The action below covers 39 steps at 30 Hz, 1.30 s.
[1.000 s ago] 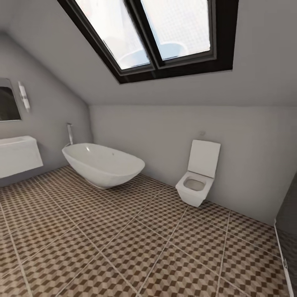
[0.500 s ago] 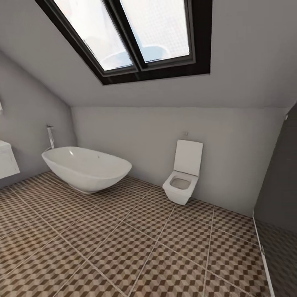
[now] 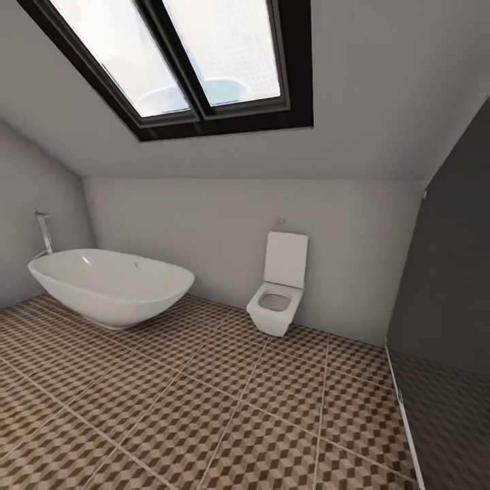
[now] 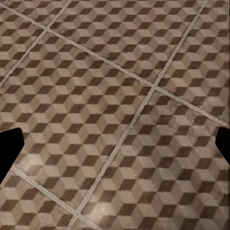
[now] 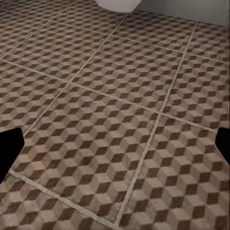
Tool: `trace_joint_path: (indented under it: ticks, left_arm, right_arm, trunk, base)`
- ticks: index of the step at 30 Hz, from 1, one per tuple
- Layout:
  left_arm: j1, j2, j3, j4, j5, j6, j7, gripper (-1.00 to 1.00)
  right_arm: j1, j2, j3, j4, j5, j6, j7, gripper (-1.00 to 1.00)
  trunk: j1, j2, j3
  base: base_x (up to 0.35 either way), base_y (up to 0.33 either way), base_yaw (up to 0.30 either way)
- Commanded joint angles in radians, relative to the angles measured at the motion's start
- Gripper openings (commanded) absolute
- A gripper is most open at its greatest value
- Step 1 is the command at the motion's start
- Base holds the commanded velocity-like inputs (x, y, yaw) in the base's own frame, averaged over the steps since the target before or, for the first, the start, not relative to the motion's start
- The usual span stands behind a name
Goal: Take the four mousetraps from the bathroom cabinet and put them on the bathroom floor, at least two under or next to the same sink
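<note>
The bathroom floor, tiled in a brown, beige and white cube pattern with pale grout lines, spreads across the lower half of the head view. In the left wrist view my left gripper hangs open over the floor, its dark fingertips at the picture's two edges with nothing between them. My right gripper is open in the same way above the floor. The mousetraps, the cabinet and the sink are out of view.
A white freestanding bathtub with a chrome standpipe stands at the left by the wall. A white wall-hung toilet is at the back. A dark panel closes the right side. A skylight sits in the sloped ceiling.
The head camera has turned to the right: bathtub and toilet slid leftward in the picture, the white basin left the frame at the left, and the dark panel came in at the right.
</note>
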Motion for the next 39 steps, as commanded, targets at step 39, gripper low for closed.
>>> trace_joint_path:
  ticks: [39]
  left_arm:
    - [0.000, 0.000, 0.000, 0.000, 0.000, 0.000, 0.000, 1.00]
  right_arm:
    - [0.000, 0.000, 0.000, 0.002, -0.001, 0.000, 0.000, 1.00]
  trunk:
    - [0.000, 0.000, 0.027]
  base:
    - [0.000, 0.000, -0.243]
